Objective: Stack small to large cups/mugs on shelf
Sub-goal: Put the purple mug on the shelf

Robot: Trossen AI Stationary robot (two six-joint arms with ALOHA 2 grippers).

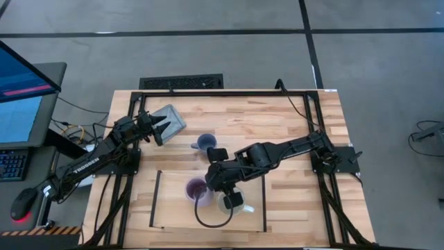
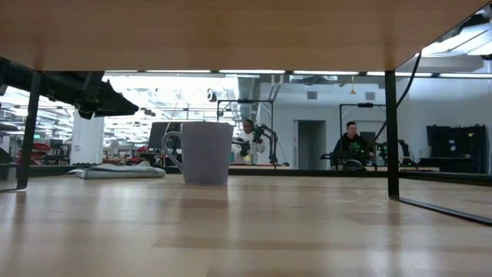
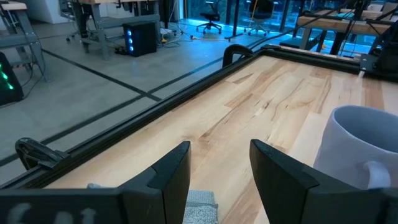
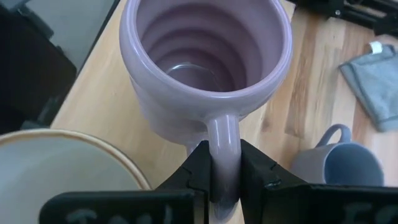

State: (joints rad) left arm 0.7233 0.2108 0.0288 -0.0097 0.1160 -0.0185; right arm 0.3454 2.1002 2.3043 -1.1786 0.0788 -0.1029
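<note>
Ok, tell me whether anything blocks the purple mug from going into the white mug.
Nothing visible does. The right tool is shut on the handle of the purple mug, and the white mug sits right beside it, its mouth open and uncovered.

The table is pale wood with a visible grain and a soft satin sheen, framed in matt black metal. The shelf is the same light wood, with thin black metal bars at its ends. The lilac mug looks like smooth glazed ceramic, ridged inside and faintly glossy. The blue mug seems duller. The grey pad is soft, woven cloth. The right claw has matt black fingers.
</note>
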